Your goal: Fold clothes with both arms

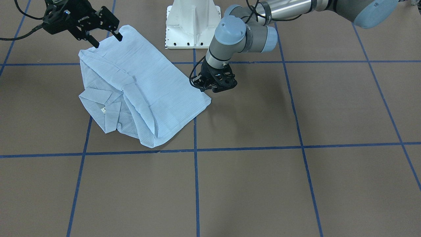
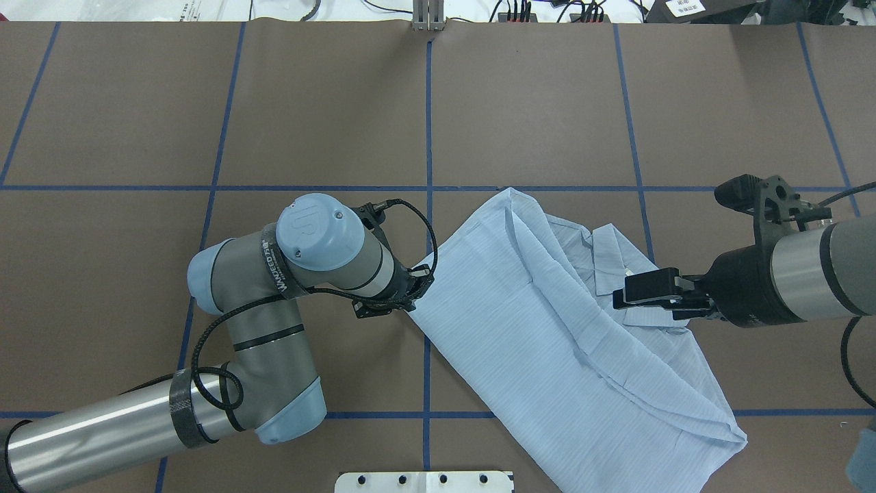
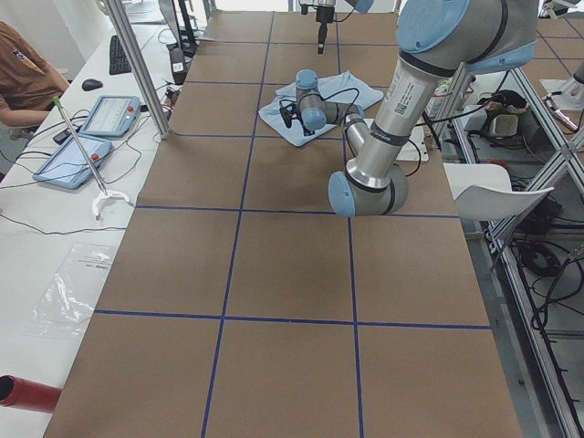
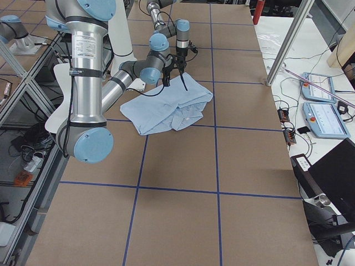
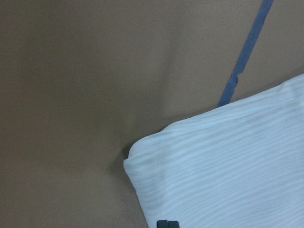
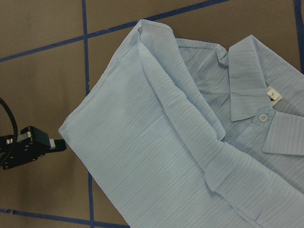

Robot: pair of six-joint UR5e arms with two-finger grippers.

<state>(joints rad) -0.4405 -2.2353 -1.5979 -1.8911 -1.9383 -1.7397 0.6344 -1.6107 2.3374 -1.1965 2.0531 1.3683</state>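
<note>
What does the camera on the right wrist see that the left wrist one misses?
Only the right wrist view: the collar, a pale button, the white label and the left gripper beside the shirt. Only the left wrist view: a close look at one shirt corner and a dark fingertip at the bottom edge. Both: the shirt, the brown table, blue tape lines.

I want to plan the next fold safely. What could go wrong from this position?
1. The left fingers sit low at a corner of the shirt; they may catch only the top layer.
2. The right fingers hang open above the shirt; if the two arms lift unevenly, the fold already made could slide open.
</note>
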